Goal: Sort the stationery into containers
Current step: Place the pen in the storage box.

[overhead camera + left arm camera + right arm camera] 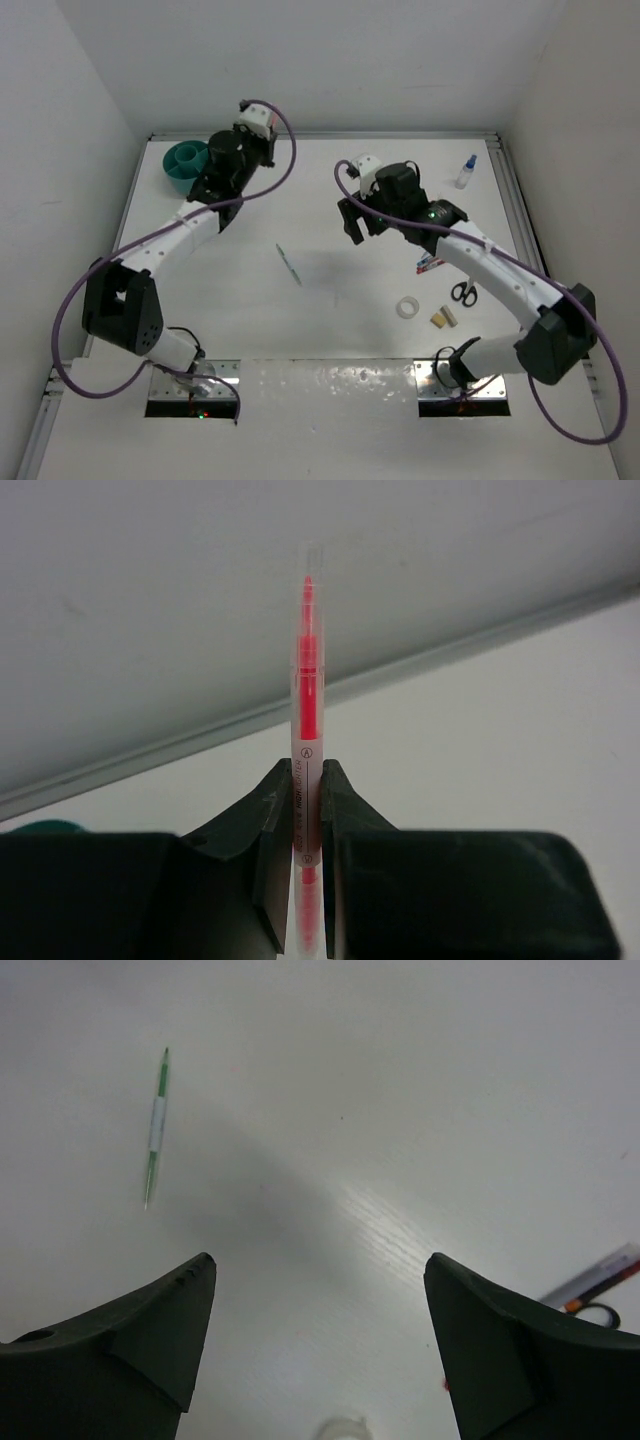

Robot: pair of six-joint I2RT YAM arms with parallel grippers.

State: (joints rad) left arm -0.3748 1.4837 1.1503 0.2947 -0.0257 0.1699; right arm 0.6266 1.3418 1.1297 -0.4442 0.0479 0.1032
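**Left wrist view.** My left fingers (278, 798) are closed on a red pen (307, 680). It stands upright between them, its clear-capped tip well above the fingertips and its lower end running down past them. I see a sliver of the teal pot (45, 827) low to the left of these fingers. In the top view the teal pot (183, 163) sits just beside the left wrist, at the far left corner of the worktop (330, 340).

**Right wrist view.** My right fingers (180, 1300) stand wide apart over bare worktop and hold nothing. A green pen (156, 1125) lies flat ahead and to the left of them, well apart. Outside the right-hand finger I make out a scissors (598, 1313) handle with some pens (600, 1278) just beside it. A pale rim low between the fingers is too blurred to name.

**Top view.** The tape ring (407, 308) and tan blocks (443, 318) lie near the scissors, below and right of the right fingers. The small bottle (466, 172) stands well apart from them, beyond the right arm.
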